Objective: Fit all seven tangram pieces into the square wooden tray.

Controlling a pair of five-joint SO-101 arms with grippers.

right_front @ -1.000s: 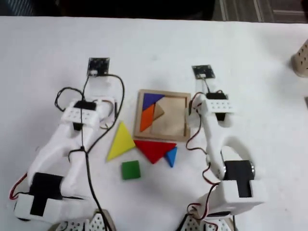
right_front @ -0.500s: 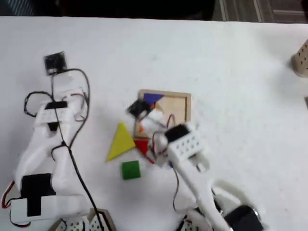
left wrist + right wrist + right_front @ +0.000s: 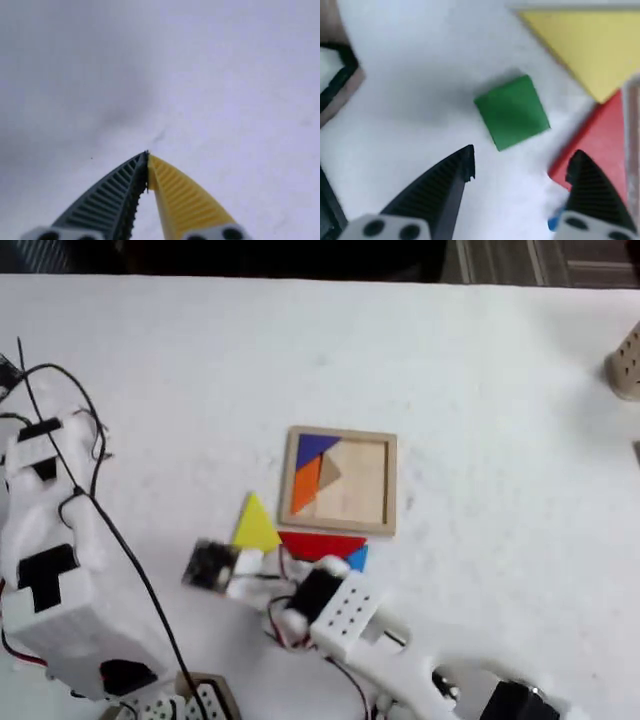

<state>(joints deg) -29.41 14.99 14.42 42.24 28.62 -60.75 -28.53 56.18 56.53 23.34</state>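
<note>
2 tools: right tool (image 3: pixel 523 155) gapes near the green square (image 3: pixel 512 112), left tool (image 3: pixel 147 155) closed above the table (image 3: pixel 225 75).

No text, number, label or sign can be read in any view. The tray (image 3: pixel 341 433) at centre frame and the table (image 3: pixel 480 360) around it carry no legible marking.

Place: a robotics lab bench.
Desk: a white-covered desk (image 3: pixel 480 360), with a dark room behind it.
Machines: two white arms (image 3: pixel 45 570) with bare wires (image 3: pixel 128 565) and a small circuit board (image 3: pixel 210 563).
Test item: a wooden tray (image 3: pixel 391 485) holding coloured pieces.
</note>
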